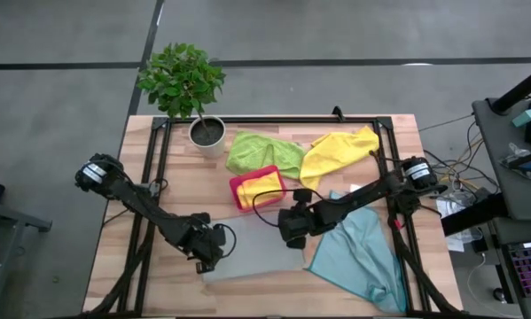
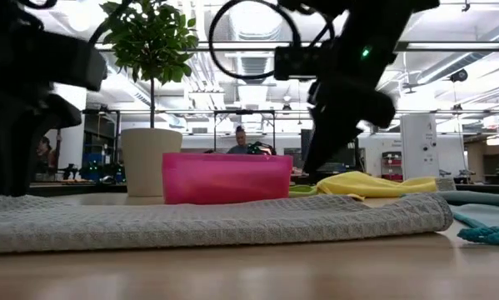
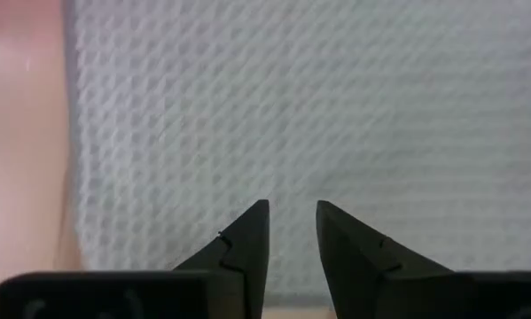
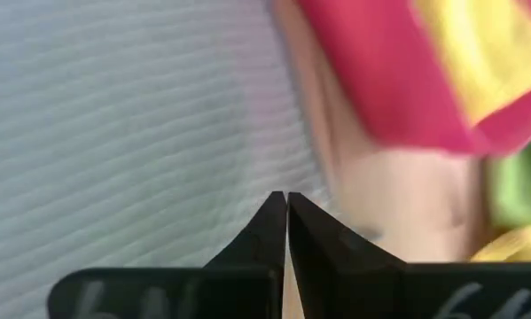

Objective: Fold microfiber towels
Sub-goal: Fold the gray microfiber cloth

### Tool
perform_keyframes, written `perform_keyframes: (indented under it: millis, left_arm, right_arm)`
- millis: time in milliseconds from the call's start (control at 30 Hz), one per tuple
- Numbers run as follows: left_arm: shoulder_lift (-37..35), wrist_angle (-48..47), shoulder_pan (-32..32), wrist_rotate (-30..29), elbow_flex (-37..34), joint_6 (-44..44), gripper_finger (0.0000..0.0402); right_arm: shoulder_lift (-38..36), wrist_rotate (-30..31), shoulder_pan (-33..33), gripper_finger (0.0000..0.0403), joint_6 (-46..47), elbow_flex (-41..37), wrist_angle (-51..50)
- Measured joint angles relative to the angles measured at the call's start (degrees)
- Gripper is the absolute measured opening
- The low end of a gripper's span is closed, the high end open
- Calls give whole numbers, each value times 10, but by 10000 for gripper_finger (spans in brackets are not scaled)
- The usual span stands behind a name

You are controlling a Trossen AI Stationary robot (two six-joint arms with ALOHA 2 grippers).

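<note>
A pale grey towel point(image 1: 252, 257) lies folded flat near the table's front edge, shown as a thick waffle band point(image 2: 216, 218) in the low view. My left gripper point(image 1: 208, 259) stands open over its left end, fingers pointing steeply down, with nothing between them point(image 3: 293, 208). My right gripper point(image 1: 290, 237) is shut point(image 4: 286, 197) and raised clear above the towel's far right part point(image 2: 311, 167). A teal towel point(image 1: 363, 257) lies crumpled at the front right. A lime green towel point(image 1: 261, 152) and a yellow towel point(image 1: 336, 151) lie at the back. My left gripper hangs close over the grey towel's left end point(image 3: 247, 159), coming from above. Its fingers hold no cloth, and I cannot tell whether the tips touch the surface.
A pink tray point(image 1: 238, 190) holding a yellow cloth stands just behind the grey towel, close to my right gripper. A potted plant point(image 1: 207, 131) stands at the back left. Black frame rails point(image 1: 274, 120) run along the table's sides and back.
</note>
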Motion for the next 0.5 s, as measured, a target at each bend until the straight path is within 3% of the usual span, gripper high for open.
perform_keyframes:
  millis: [233, 400, 500]
  left_arm:
    - [1, 95, -15, -2, -2, 5, 81]
    - [1, 129, -32, -23, -5, 2, 81]
    - [1, 153, -41, -25, -10, 0, 81]
  right_arm:
    - [-30, -129, 6, 22, 159, -16, -3]
    - [-39, -156, 9, 77, 231, -31, -5]
    - [-45, -156, 18, 119, 216, -44, 0]
